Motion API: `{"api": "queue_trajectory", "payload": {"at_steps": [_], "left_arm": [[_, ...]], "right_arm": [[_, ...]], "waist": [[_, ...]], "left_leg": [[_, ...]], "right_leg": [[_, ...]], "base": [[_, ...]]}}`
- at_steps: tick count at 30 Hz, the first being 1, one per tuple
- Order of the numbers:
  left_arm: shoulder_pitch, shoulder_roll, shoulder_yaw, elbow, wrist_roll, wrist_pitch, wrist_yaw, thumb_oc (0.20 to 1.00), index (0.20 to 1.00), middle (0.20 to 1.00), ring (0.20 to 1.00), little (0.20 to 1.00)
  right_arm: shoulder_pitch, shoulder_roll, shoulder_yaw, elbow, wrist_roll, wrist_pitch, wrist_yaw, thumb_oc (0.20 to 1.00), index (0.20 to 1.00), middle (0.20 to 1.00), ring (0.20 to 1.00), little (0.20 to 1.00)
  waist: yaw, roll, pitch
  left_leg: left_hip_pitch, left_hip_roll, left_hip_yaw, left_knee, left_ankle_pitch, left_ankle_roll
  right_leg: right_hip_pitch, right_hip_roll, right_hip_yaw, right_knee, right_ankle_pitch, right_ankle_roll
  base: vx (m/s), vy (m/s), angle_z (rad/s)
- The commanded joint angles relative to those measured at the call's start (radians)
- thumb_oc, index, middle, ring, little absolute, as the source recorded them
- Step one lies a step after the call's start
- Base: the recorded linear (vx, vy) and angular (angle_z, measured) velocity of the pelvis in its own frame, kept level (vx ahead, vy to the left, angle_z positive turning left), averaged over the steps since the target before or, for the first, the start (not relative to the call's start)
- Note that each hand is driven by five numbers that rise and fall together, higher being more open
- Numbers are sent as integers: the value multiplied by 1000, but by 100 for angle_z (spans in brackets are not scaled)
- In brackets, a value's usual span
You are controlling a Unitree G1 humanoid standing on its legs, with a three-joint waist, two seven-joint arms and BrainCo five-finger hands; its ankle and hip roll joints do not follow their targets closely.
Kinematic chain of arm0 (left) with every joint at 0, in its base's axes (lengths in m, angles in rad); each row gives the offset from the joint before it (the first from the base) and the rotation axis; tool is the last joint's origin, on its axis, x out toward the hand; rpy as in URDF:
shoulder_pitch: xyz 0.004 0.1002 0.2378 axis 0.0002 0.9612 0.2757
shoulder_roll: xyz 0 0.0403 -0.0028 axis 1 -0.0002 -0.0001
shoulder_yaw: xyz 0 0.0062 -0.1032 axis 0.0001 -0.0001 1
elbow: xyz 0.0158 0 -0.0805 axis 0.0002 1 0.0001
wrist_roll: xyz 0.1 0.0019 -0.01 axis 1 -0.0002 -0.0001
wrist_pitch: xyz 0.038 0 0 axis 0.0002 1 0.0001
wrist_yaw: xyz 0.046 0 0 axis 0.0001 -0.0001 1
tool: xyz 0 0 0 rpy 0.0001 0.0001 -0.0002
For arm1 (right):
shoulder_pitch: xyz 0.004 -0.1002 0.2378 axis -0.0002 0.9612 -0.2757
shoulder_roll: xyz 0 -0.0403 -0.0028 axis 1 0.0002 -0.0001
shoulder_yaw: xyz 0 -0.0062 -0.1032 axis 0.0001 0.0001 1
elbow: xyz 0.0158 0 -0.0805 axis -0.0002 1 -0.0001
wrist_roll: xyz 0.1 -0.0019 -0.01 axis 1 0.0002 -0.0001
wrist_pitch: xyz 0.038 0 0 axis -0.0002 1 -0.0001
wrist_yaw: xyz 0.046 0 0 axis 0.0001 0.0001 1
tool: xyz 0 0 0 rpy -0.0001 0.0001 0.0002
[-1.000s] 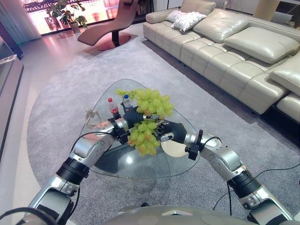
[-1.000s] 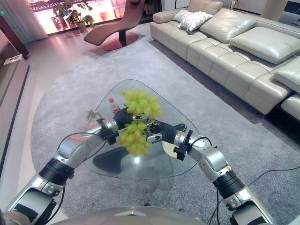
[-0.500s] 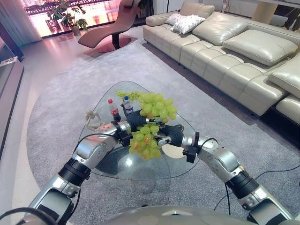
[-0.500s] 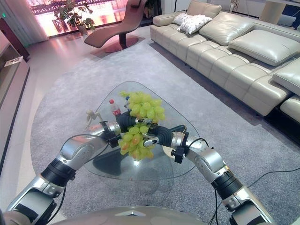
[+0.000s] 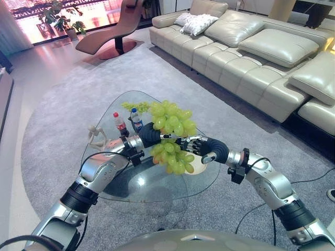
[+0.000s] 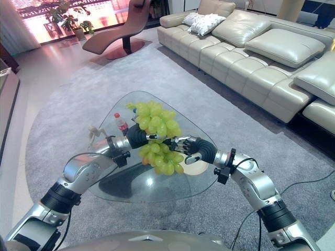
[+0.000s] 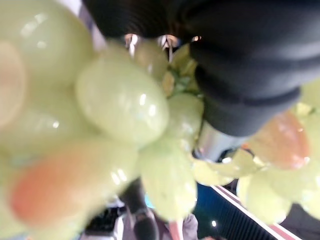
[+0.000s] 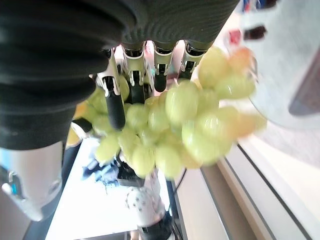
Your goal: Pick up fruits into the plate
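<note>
The fingers (image 8: 116, 102) of the right hand (image 5: 203, 148) are loose and stretched out toward the bunch of green grapes (image 5: 171, 137), touching its side without closing on it. The fingers of the left hand (image 5: 150, 135) are closed on the stem of the grapes, holding the bunch. The bunch hangs in the air between the two hands, above the glass table (image 5: 146, 188). Just under the grapes and the right hand lies a pale plate (image 5: 200, 168) on the glass. At the far part of the table stand two small bottles (image 5: 128, 122), a white figurine (image 5: 96, 136) and another small grape bunch (image 5: 134, 105).
</note>
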Motion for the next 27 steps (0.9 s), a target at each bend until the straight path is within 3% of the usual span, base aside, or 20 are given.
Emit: {"api": "queue_trajectory", "payload": {"at_steps": [1, 7, 15, 27], "left_arm": [[-67, 48, 91, -31, -86, -83, -37, 200, 200, 200, 200, 200], [-107, 50, 94, 4, -100, -82, -42, 200, 200, 200, 200, 200], [-201, 20, 48, 42, -106, -66, -40, 200, 200, 200, 200, 200], [-301, -63, -30, 65, -112, -40, -22, 200, 200, 200, 200, 200]], "right_arm": [[-54, -63, -126, 45, 13, -101, -78, 1000, 1000, 1000, 1000, 1000], [-94, -82, -158, 155, -74, -150, -134, 1000, 1000, 1000, 1000, 1000], [-208, -75, -92, 258, -154, -176, -183, 1000, 1000, 1000, 1000, 1000], [-355, 29, 94, 289, -170, -107, -127, 1000, 1000, 1000, 1000, 1000]], "waist": [[14, -34, 10], [16, -38, 10], [30, -45, 12], [50, -44, 1]], "left_leg": [[55, -20, 117, 35, -162, 19], [59, -15, 117, 31, -165, 16], [55, -13, 113, 40, -170, 11], [53, -16, 102, 45, -173, 7]], "right_leg": [[5, -33, 36, 17, -44, 58], [9, -32, 33, 15, -46, 59], [13, -33, 23, 13, -49, 59], [22, -37, 10, 9, -56, 55]], "base": [[-12, 0, -3], [-2, -1, -1], [0, 0, 0], [4, -1, 1]]}}
